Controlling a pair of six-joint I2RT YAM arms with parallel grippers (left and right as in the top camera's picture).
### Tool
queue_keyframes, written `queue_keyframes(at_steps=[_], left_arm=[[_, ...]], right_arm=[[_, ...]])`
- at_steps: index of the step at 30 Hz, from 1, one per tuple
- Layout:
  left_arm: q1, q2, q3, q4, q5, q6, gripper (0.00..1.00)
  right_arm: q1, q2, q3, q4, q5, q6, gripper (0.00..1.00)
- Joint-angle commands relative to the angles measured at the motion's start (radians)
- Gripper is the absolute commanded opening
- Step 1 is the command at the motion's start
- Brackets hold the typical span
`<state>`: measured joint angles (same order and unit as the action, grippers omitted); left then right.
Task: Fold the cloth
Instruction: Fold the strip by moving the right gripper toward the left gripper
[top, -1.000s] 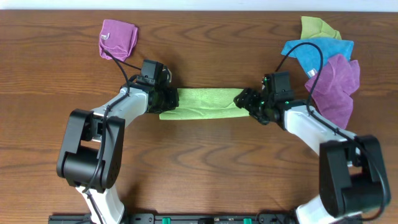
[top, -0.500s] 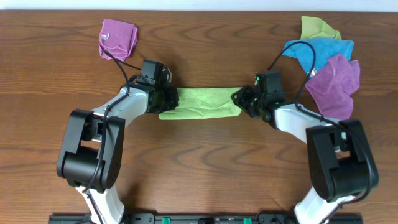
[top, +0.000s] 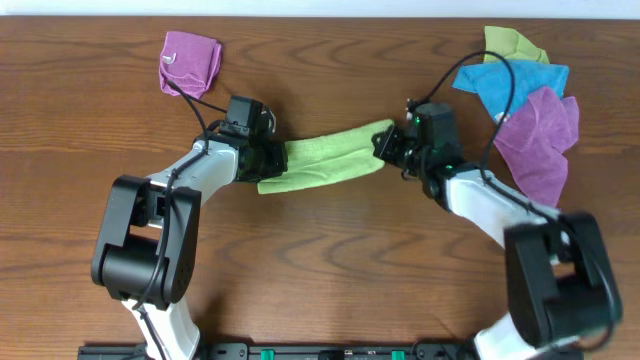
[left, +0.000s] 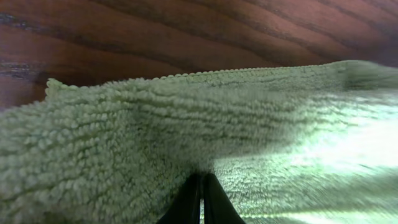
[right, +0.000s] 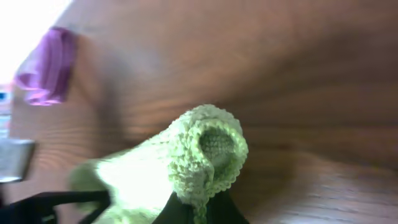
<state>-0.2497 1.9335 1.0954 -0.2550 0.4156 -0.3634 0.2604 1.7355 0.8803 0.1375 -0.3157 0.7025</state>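
Observation:
The green cloth (top: 325, 160) stretches as a narrow folded strip between both arms at the table's middle. My left gripper (top: 272, 160) is shut on its left end; in the left wrist view the cloth (left: 186, 118) fills the frame above the pinched black fingertips (left: 193, 202). My right gripper (top: 388, 148) is shut on the right end, which is lifted and sits farther back than the left end. In the right wrist view the cloth's bunched hem (right: 208, 152) bulges out above the closed fingers (right: 180, 211).
A folded purple cloth (top: 190, 62) lies at the back left. At the back right lies a pile of a green cloth (top: 510, 45), a blue cloth (top: 520, 85) and a purple cloth (top: 545, 135). Cables run from both wrists.
My right gripper has closed on the cloth's right end and raised it toward the back, so the strip now slants. The left gripper stayed shut in place.

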Motion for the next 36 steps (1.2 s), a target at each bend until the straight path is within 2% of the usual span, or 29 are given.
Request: queue_keyframes(at_steps=[1, 6, 17, 22, 27, 36], left_arm=[[0.001, 0.029, 0.013, -0.009, -0.01, 0.0, 0.06], [0.001, 0.029, 0.013, -0.009, -0.003, -0.004, 0.06], [0.001, 0.028, 0.014, -0.008, -0.003, -0.004, 0.06], [0.001, 0.028, 0.014, -0.008, -0.003, -0.004, 0.06], [0.002, 0.026, 0.014, -0.01, 0.027, -0.005, 0.06], [0.036, -0.053, 0.014, -0.034, 0.034, -0.019, 0.06]], right_arm=[[0.036, -0.05, 0.019, 0.005, 0.013, -0.055, 0.01], [0.102, -0.049, 0.063, -0.001, 0.04, -0.072, 0.01], [0.214, -0.042, 0.197, -0.137, 0.17, -0.177, 0.01], [0.246, 0.02, 0.233, -0.147, 0.17, -0.178, 0.01], [0.275, 0.126, 0.338, -0.264, 0.185, -0.245, 0.01], [0.303, 0.14, 0.38, -0.296, 0.214, -0.282, 0.01]])
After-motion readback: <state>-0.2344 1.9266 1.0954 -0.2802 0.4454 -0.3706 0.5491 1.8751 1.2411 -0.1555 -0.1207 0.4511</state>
